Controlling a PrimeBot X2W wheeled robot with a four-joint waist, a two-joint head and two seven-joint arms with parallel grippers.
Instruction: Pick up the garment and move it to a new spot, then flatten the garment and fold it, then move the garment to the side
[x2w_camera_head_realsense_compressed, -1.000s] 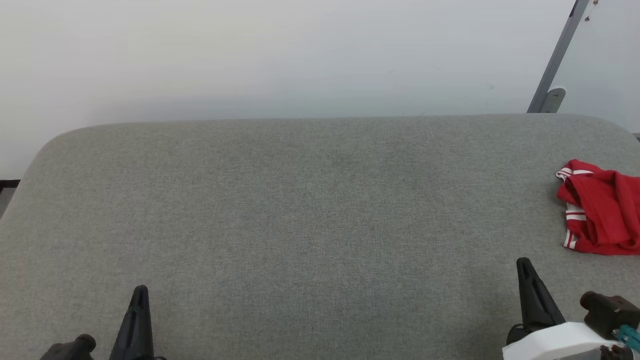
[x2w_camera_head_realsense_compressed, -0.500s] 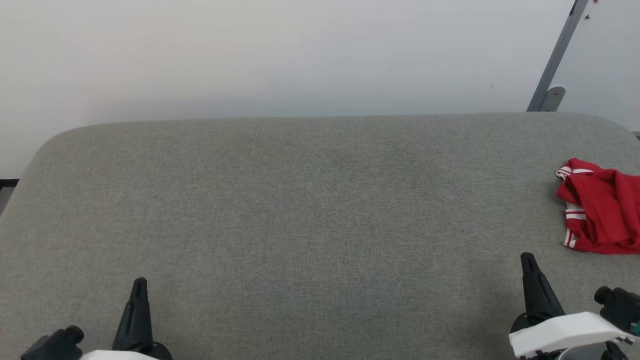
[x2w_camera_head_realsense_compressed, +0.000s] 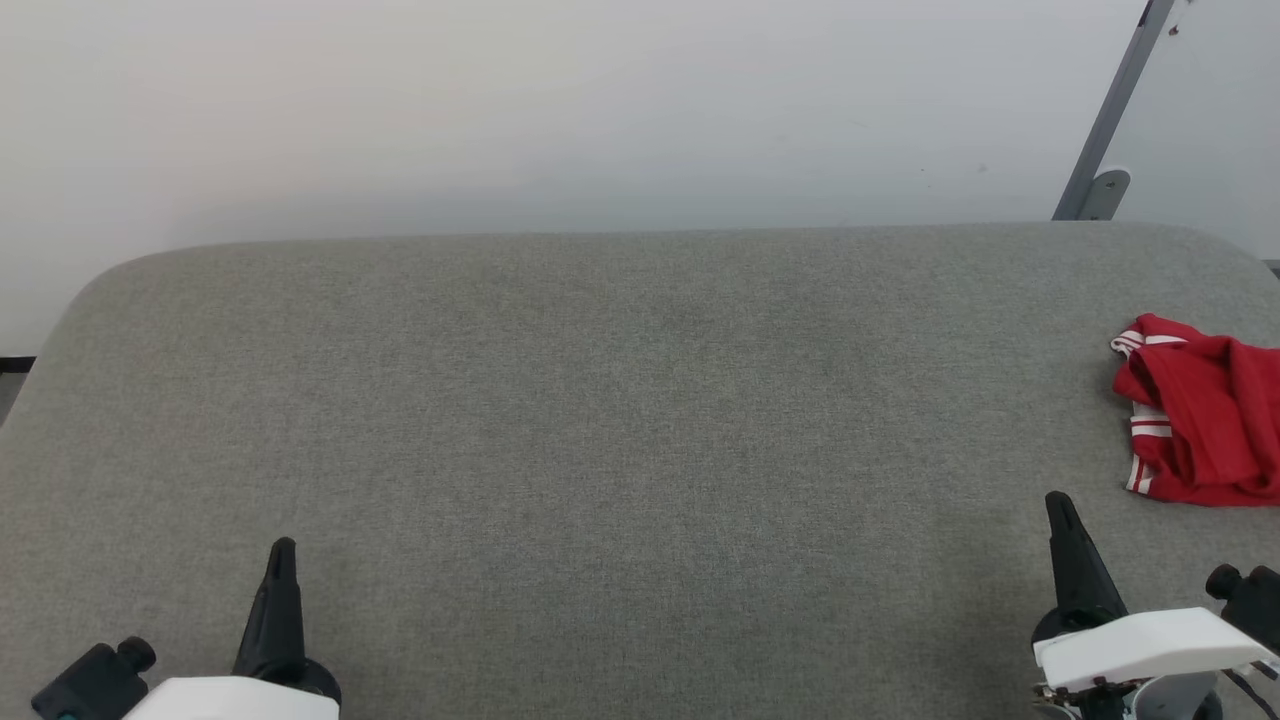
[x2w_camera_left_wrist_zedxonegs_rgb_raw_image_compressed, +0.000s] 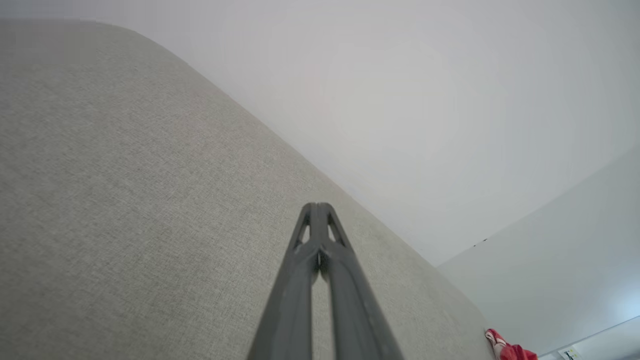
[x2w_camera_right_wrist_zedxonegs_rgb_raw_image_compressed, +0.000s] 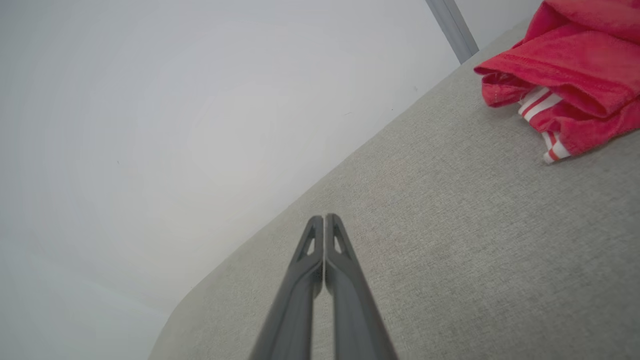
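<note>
Left gripper (x2w_camera_head_realsense_compressed: 281, 548) fingers pressed together, empty, near-left over grey padded table (x2w_camera_head_realsense_compressed: 620, 400), right gripper (x2w_camera_head_realsense_compressed: 1058, 502) likewise closed, empty, near-right, garment (x2w_camera_head_realsense_compressed: 1195, 410) crumpled at right edge, just beyond right gripper, not touching.

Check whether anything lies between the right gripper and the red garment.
Nothing visible does. The garment lies bunched at the right edge of the grey surface, and bare fabric runs from it to the shut right gripper.
</note>
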